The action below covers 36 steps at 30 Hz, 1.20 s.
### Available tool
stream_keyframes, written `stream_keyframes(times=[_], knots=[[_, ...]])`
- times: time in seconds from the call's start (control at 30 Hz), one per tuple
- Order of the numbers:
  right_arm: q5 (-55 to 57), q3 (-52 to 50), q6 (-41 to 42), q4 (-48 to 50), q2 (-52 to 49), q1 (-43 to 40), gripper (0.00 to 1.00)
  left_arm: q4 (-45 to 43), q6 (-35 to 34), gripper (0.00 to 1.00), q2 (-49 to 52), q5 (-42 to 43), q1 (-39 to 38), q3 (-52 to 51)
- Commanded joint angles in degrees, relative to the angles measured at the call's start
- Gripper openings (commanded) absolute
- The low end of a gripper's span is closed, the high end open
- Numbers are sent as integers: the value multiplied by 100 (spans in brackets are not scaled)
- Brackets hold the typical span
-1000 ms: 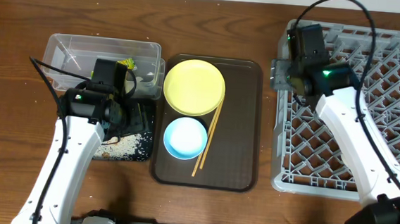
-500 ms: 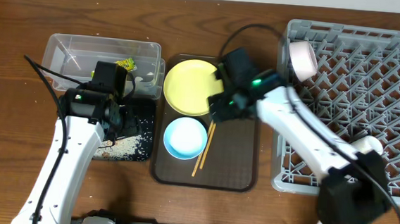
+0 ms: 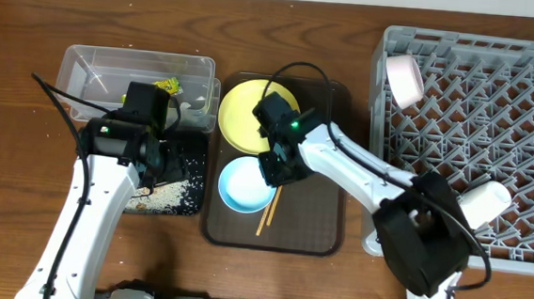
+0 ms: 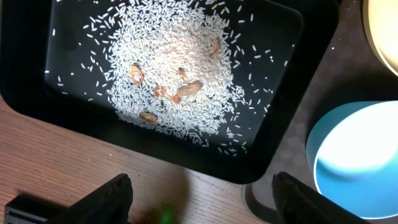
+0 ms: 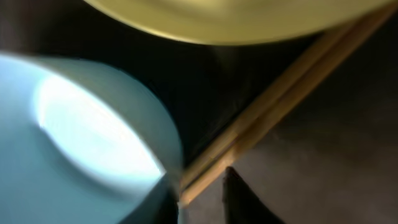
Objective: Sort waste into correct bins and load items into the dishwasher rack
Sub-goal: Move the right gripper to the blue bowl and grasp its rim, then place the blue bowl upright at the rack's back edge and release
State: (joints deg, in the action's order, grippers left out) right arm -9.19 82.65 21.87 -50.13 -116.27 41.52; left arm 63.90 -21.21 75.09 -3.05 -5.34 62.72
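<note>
The right tool [image 3: 275,166] is low over the brown tray [image 3: 324,210], near the chopsticks [image 3: 268,214], which lie between the yellow plate [image 3: 258,116] and the blue bowl [image 3: 244,186]. In its blurred wrist view the dark fingers [image 5: 242,199] stand close on either side of the blue bowl's rim. They are not clamping the sticks. The chopsticks slant from the plate's rim down past the bowl's right side.

The left tool [image 4: 202,199] hangs above the near edge of the black tray [image 4: 283,93] with its jaws spread wide and nothing between them. Rice [image 4: 168,74] and a few brown bits lie scattered in that tray.

Behind it, the clear tub [image 3: 85,61] holds the wrapper [image 3: 166,86].

The rack [image 3: 496,109] sits at the right of the surface [image 3: 31,20]. A white bowl [image 3: 404,79] is tipped on its side near its left wall, and a cup [image 3: 485,201] lies further forward.
</note>
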Motion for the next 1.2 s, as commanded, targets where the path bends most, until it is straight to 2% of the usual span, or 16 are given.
stream_keyframes(times=[0.0,0.07,0.2,0.37,0.73,0.9,1.17], knots=[[-13,-15,188,4,-83,31,9,15,-76,75,-72,-105,20,61],[-7,2,188,24,-22,9,4,15,-76,75,-72,-105,20,61],[216,149,162,20,258,-142,2,13,-76,75,-72,-105,20,61],[1064,369,0,-4,957,-518,1,13,-76,75,-72,-103,20,61],[2944,426,-518,13,2426,-2133,1,11,-76,75,-72,-83,20,61],[3969,424,-1244,293,2492,-3025,1,-4,-76,75,-72,-61,20,61],[5501,424,-2798,1794,2312,-3864,1,-26,-74,75,-72,-61,20,61]])
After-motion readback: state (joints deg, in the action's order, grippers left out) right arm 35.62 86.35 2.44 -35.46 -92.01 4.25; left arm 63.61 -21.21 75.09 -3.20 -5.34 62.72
